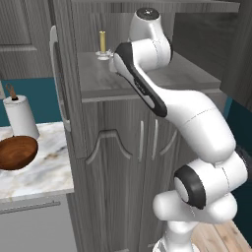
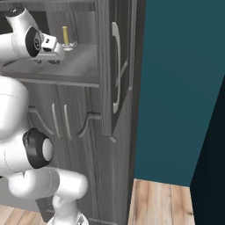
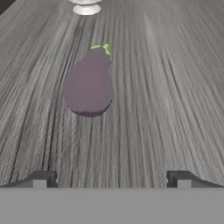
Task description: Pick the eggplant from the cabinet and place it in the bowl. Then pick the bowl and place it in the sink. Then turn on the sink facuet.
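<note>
1. Nearest us in the hand view, our pincer (image 3: pixel 111 179) stands spread wide and grips nothing, its fingertips (image 3: pixel 41 178) set well apart.
2. Just beyond it we see the eggplant (image 3: pixel 89 83) lying on the cabinet (image 1: pixel 113 162) shelf, green stem pointing away.
3. Further back on that shelf stands a candle (image 1: pixel 102 43).
4. Left of the cabinet, the bowl (image 1: pixel 17 152) rests on the counter (image 1: pixel 44 172) beside a paper towel roll (image 1: pixel 20 117).
</note>
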